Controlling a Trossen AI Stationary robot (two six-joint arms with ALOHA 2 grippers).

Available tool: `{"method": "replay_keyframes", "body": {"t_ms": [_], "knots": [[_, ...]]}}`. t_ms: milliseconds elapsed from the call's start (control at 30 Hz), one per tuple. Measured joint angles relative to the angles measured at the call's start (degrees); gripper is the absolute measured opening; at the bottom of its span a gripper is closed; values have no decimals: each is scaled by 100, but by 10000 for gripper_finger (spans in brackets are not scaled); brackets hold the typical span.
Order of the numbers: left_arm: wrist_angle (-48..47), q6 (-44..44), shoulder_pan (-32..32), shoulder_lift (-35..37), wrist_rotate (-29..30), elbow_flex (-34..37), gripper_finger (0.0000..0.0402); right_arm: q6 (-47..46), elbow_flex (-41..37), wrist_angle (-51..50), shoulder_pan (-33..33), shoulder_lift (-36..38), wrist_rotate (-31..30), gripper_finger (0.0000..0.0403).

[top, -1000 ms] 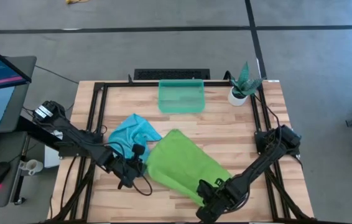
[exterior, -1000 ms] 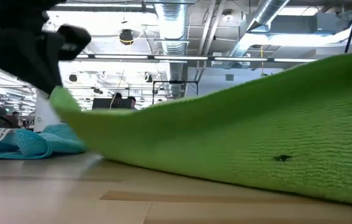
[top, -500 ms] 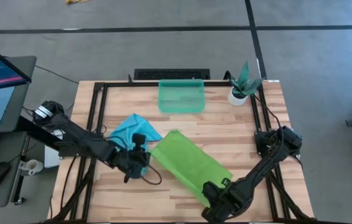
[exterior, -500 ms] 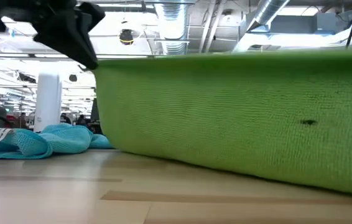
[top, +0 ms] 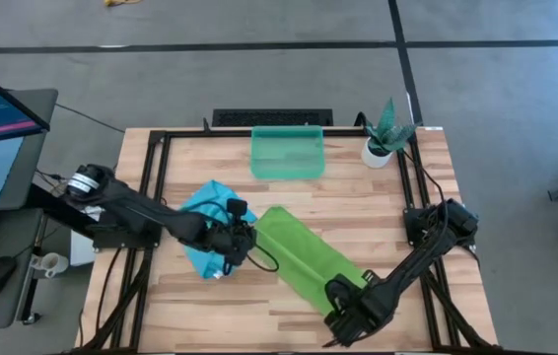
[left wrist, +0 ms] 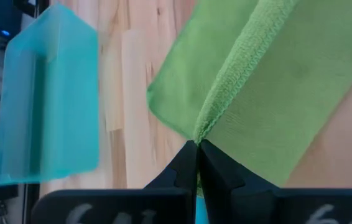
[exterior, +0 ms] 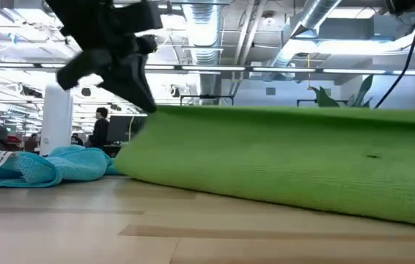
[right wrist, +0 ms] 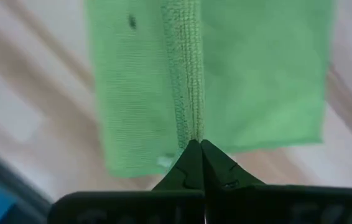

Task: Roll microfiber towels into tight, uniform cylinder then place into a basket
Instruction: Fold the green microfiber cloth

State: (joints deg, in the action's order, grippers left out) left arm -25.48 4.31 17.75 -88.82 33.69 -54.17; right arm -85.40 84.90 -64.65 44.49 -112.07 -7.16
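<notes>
High view: on a pale wood table [top: 358, 197] framed in black rails, the green towel [top: 304, 264] lies folded in a long diagonal strip. The left gripper [top: 246, 240] pinches its far end and the right gripper [top: 343, 308] its near end. The blue towel [top: 205, 212] sits crumpled beside the left arm; the basket [top: 286, 153] stands at the far edge near a plant [top: 385, 133].

Low view: ceiling ducts [exterior: 207, 33] and distant people [exterior: 99, 128] show beyond the table.

Wrist views: each pair of fingers is clamped tight on a folded green edge.
</notes>
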Motion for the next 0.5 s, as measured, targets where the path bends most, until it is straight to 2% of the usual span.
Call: {"method": "replay_keyframes", "body": {"t_ms": [333,500], "knots": [[286,496,-372,-224,-22,0,0,-169,-119,-445,-28,0,-61,3],[226,501,-456,-224,-324,0,0,-171,-304,-403,-154,0,-13,4]]}}
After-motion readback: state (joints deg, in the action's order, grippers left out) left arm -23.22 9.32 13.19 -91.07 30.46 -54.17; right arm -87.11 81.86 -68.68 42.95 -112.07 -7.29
